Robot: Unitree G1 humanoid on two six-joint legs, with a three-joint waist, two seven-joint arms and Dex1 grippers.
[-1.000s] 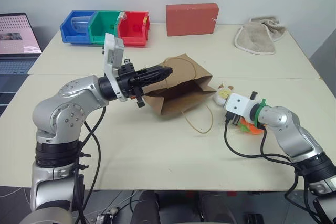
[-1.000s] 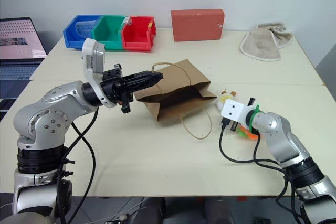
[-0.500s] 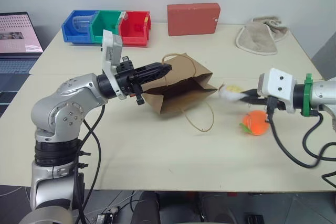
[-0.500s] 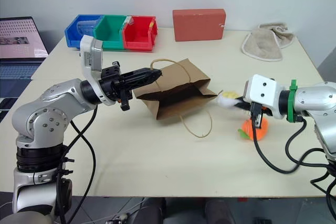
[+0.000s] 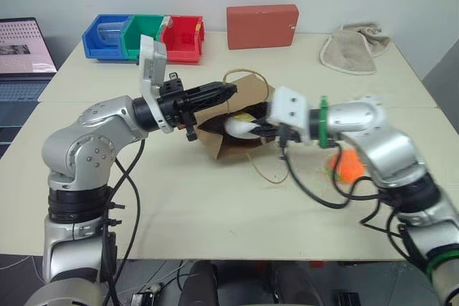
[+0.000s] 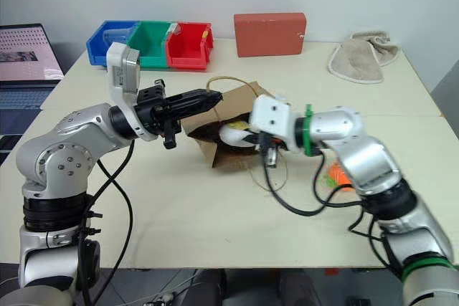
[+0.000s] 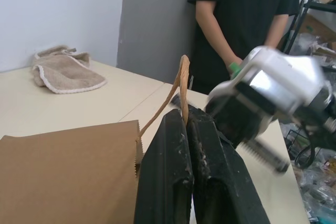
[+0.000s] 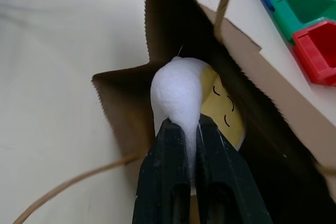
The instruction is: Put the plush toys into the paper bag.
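the white plush toy (image 8: 181, 90) with its yellow face patch sits at the mouth of the paper bag (image 5: 247, 109), pinched by the right gripper (image 8: 190, 129), whose fingers are closed tight on the toy's white edge. the bag lies on its side on the table (image 5: 215, 213), its opening facing the right arm. the left gripper (image 7: 185, 124) is clamped on the bag's upper handle (image 7: 178, 85), holding the mouth up. the orange plush toy (image 5: 349, 165) lies on the table beyond the right arm, well apart from the bag.
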